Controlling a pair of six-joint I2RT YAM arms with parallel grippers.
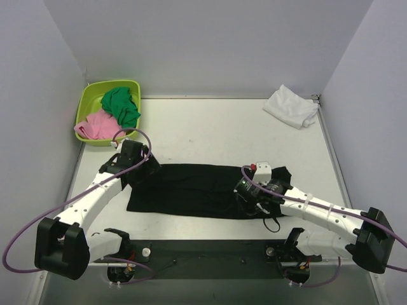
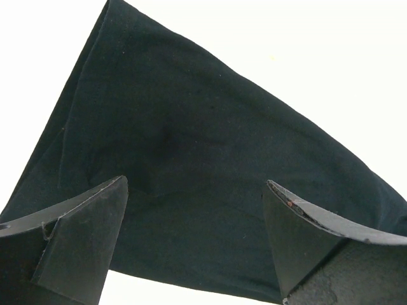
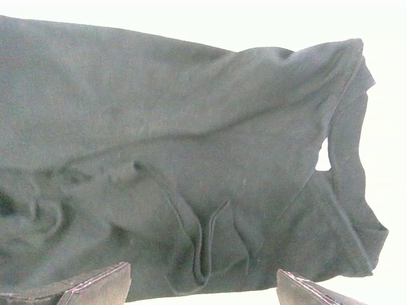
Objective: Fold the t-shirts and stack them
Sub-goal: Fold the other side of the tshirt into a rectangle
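Observation:
The black t-shirt point(image 1: 191, 190) lies folded into a long strip across the table's middle. My left gripper point(image 1: 137, 166) hovers over its left end, open, with the flat black cloth point(image 2: 191, 165) below and between its fingers point(image 2: 82, 235) and nothing gripped. Over the strip's right end sits my right gripper point(image 1: 254, 190), open as well; creased cloth point(image 3: 191, 178) with a pinched fold lies just beyond its fingertips point(image 3: 95, 286). The white t-shirt point(image 1: 291, 106) lies folded at the table's far right corner.
A lime-green tub point(image 1: 108, 111) holding green and pink cloth stands at the far left corner. Grey walls close in the table on three sides. A purple cable point(image 1: 137, 136) loops above the left wrist.

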